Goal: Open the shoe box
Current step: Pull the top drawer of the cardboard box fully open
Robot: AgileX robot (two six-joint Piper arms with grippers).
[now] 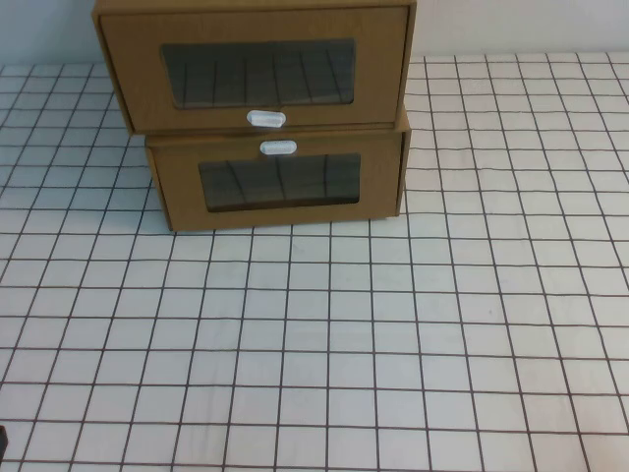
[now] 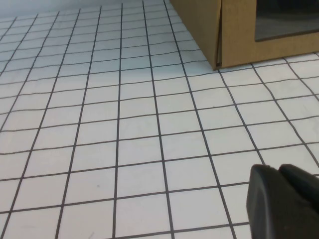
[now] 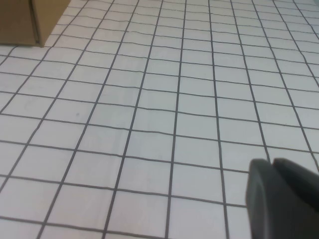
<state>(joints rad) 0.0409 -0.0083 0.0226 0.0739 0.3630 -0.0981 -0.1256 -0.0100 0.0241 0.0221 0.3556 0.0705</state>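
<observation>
Stack of two brown cardboard boxes at the far side of the white, dark-gridded bench (image 1: pixel 413 344), left of centre. On top, the upper shoe box (image 1: pixel 138 59), shifted slightly leftward and overhanging the lower shoe box (image 1: pixel 177 202) on that side. In each front a dark see-through panel: upper window (image 1: pixel 257 73), lower window (image 1: pixel 280 182). Small white oval upper handle (image 1: pixel 265 119) at the bottom edge of its front; matching white lower handle (image 1: pixel 278 147) at the top edge of its front, just beneath the first. Both fronts flush and closed. Black left gripper (image 2: pixel 280 179) low over bare bench squares on the near side, well apart from the stack, a lower corner of the cardboard ahead of it; jaws pressed together, only a thin seam between. Black right gripper (image 3: pixel 273 172) likewise low over bare squares, well apart from the stack, with one cardboard corner far ahead; jaws pressed together as well.
</observation>
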